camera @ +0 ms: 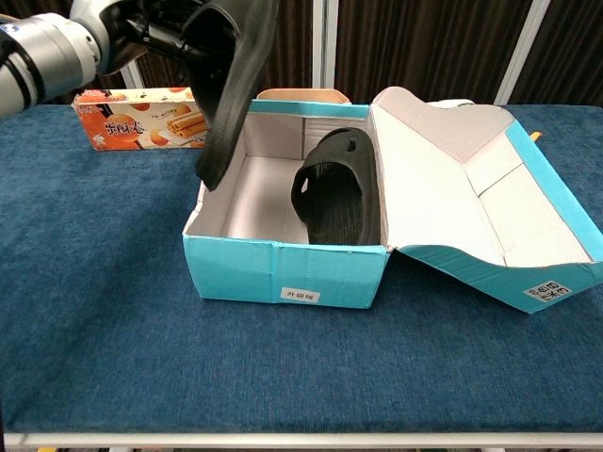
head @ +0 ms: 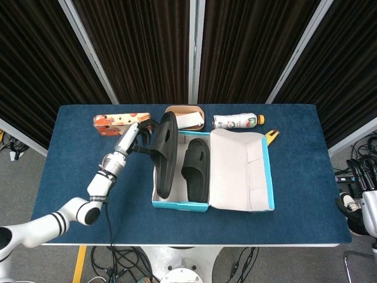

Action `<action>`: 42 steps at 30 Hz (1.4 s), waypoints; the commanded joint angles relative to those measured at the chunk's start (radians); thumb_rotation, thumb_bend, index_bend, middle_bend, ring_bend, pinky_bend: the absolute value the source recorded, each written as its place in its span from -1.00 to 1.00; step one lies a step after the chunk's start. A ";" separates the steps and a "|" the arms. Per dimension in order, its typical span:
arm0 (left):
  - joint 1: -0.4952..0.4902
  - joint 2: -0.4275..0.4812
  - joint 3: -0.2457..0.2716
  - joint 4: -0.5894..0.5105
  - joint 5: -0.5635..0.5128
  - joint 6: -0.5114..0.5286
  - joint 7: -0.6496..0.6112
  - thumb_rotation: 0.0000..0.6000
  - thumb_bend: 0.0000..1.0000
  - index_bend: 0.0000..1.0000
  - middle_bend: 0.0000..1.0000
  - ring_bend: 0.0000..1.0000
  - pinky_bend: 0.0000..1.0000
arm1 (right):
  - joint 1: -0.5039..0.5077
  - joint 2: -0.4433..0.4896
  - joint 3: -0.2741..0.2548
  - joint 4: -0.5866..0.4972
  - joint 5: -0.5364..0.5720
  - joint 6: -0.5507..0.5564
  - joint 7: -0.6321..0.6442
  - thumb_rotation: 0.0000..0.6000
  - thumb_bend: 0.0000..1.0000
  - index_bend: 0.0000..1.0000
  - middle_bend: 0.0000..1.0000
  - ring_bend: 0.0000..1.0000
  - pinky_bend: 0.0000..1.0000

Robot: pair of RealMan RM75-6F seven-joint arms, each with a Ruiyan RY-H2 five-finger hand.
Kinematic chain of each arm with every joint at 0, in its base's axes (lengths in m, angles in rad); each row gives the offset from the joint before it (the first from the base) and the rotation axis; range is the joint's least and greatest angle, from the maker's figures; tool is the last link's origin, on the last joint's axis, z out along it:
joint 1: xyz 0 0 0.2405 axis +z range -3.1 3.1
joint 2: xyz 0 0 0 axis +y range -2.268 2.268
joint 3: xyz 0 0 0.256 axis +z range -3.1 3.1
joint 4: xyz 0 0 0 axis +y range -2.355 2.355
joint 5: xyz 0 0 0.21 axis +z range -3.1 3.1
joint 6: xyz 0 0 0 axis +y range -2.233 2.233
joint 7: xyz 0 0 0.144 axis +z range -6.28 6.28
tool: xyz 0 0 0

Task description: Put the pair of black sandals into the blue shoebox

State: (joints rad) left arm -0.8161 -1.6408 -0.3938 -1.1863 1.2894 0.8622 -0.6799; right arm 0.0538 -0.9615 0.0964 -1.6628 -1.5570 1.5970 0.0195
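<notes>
The blue shoebox point(head: 178, 204) point(camera: 283, 273) stands open at mid-table, its lid point(head: 241, 171) point(camera: 452, 179) folded out to the right. One black sandal point(head: 196, 168) point(camera: 344, 188) lies inside, leaning against the right side. My left hand point(head: 136, 138) point(camera: 155, 24) holds the second black sandal point(head: 165, 154) point(camera: 231, 80) by its strap, tilted on edge in the air over the box's left wall. My right hand point(head: 366, 213) hangs off the table's right edge in the head view; its fingers are hard to make out.
A snack box point(head: 121, 124) point(camera: 146, 115) lies at the back left. A brown bowl point(head: 184, 117) point(camera: 300, 94) sits behind the shoebox, with a bottle point(head: 237, 121) lying to its right. A yellow object point(head: 272, 136) peeks out behind the lid.
</notes>
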 commanded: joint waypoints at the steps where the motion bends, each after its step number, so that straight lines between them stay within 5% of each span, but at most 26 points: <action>1: -0.061 -0.121 0.035 0.165 0.088 0.070 -0.035 1.00 -1.00 0.14 0.17 0.27 0.34 | -0.004 0.004 0.001 -0.005 0.005 0.003 -0.005 1.00 -0.74 -0.97 -0.79 -1.00 -0.85; 17: -0.094 -0.340 0.124 0.563 0.153 0.192 -0.108 1.00 -1.00 0.14 0.17 0.22 0.32 | -0.003 0.005 0.003 -0.012 0.014 -0.009 -0.015 1.00 -0.74 -0.97 -0.79 -1.00 -0.85; 23: -0.083 -0.352 0.152 0.563 0.143 0.149 -0.139 1.00 -1.00 0.14 0.17 0.04 0.28 | 0.001 0.004 0.006 -0.011 0.017 -0.015 -0.014 1.00 -0.74 -0.97 -0.79 -1.00 -0.85; 30: -0.087 -0.338 0.150 0.522 0.099 0.054 -0.103 1.00 -1.00 0.10 0.18 -0.39 -0.06 | -0.002 0.006 0.005 -0.011 0.018 -0.012 -0.012 1.00 -0.74 -0.97 -0.79 -1.00 -0.85; 42: -0.085 -0.295 0.122 0.414 -0.014 -0.081 0.108 1.00 -1.00 0.04 0.14 -0.48 -0.23 | -0.004 0.006 0.004 -0.010 0.015 -0.011 -0.010 1.00 -0.74 -0.97 -0.79 -1.00 -0.85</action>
State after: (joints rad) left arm -0.9028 -1.9448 -0.2638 -0.7513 1.2970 0.7992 -0.6027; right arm 0.0500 -0.9550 0.1007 -1.6732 -1.5419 1.5858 0.0100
